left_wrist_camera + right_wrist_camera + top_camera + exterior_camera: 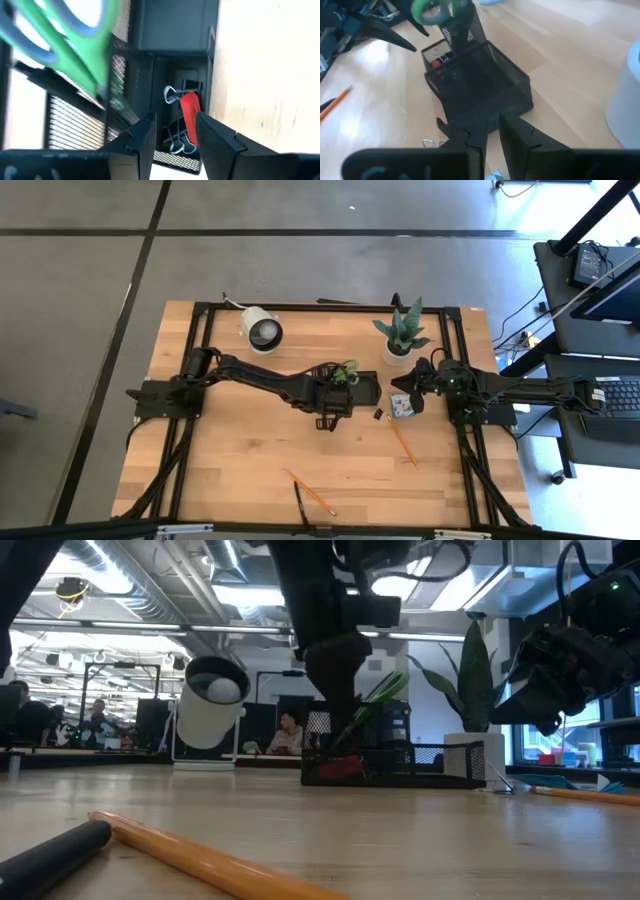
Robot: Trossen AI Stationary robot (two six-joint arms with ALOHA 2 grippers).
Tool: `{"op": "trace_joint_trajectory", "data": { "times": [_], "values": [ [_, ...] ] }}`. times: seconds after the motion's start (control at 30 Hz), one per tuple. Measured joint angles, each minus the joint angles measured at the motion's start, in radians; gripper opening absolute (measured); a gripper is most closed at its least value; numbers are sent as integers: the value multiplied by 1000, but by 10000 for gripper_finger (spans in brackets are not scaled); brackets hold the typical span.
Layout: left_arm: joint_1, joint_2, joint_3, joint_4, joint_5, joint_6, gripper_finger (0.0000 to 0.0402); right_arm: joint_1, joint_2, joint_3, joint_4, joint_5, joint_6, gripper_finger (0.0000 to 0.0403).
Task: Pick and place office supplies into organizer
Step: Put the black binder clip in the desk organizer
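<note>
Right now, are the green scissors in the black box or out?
In. The green scissors stand handles-up in the organizer, by the left end effector.

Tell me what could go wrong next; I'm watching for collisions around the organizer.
The left gripper, open, sits low over the organizer clip compartment; lifting could snag the mesh or the red item. The green scissors lean beside it and could be knocked. The right gripper hovers close by, so arms might collide.

organizer [480,90]: black wire mesh (matt) | table [250,450]: pale wood
</note>
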Motion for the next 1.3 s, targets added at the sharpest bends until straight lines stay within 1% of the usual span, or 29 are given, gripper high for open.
{"op": "trace_joint_trajectory", "data": {
  "times": [0.07, 0.13, 0.23, 0.3, 0.37, 0.4, 0.43, 0.53, 0.57, 0.63, 0.7, 0.77, 0.83, 0.87, 0.97, 1.03, 1.17, 1.23, 1.3],
  "values": [
    [-2, -9, 0, -10, -7, 2, 130, 0, -1, 1, 14, -34, -27, 51],
    [-8, -16, 0, -23, -26, 18, 130, 0, 0, 18, 14, -95, -52, 51],
    [-18, -27, 1, -59, -48, 103, 130, 1, 1, 67, 8, -187, -101, 51],
    [-26, -32, 0, -123, -43, 110, 130, 1, 8, 108, -23, -209, -145, 51],
    [-33, -33, 0, -138, -33, 91, 130, 3, 17, 159, -82, -205, -184, 51],
    [-33, -35, 0, -145, 2, 90, 130, 6, 25, 184, -110, -203, -208, 51],
    [-32, -41, -1, -148, 58, 90, 130, 14, 36, 209, -134, -200, -225, 51],
    [-13, -66, -2, -67, 303, 118, 130, 45, 75, 276, -196, -197, -270, 51],
    [-6, -80, -16, -23, 364, 138, 130, 58, 92, 296, -211, -195, -279, 51],
    [-1, -116, -62, 52, 410, 148, 130, 91, 128, 329, -222, -192, -291, 51],
    [1, -175, -134, 127, 397, 122, 130, 128, 169, 353, -248, -191, -311, 51],
    [-4, -260, -229, 214, 342, 80, 130, 170, 213, 378, -269, -174, -323, 51],
    [-13, -357, -353, 372, 302, 59, 130, 213, 253, 399, -299, -141, -348, 51],
    [-20, -406, -423, 469, 302, 56, 130, 235, 277, 408, -303, -125, -358, 51],
    [-27, -540, -632, 771, 351, 57, 130, 293, 342, 442, -325, -102, -388, 51],
    [-27, -620, -765, 937, 370, 40, 130, 330, 387, 468, -330, -99, -393, 51],
    [-26, -721, -990, 1236, 368, 11, 130, 397, 495, 523, -345, -97, -404, 51],
    [-27, -750, -1075, 1374, 366, 1, 130, 421, 562, 555, -353, -97, -425, 51],
    [-26, -769, -1140, 1468, 362, -14, 130, 436, 633, 594, -360, -95, -445, 51]
  ]
}}
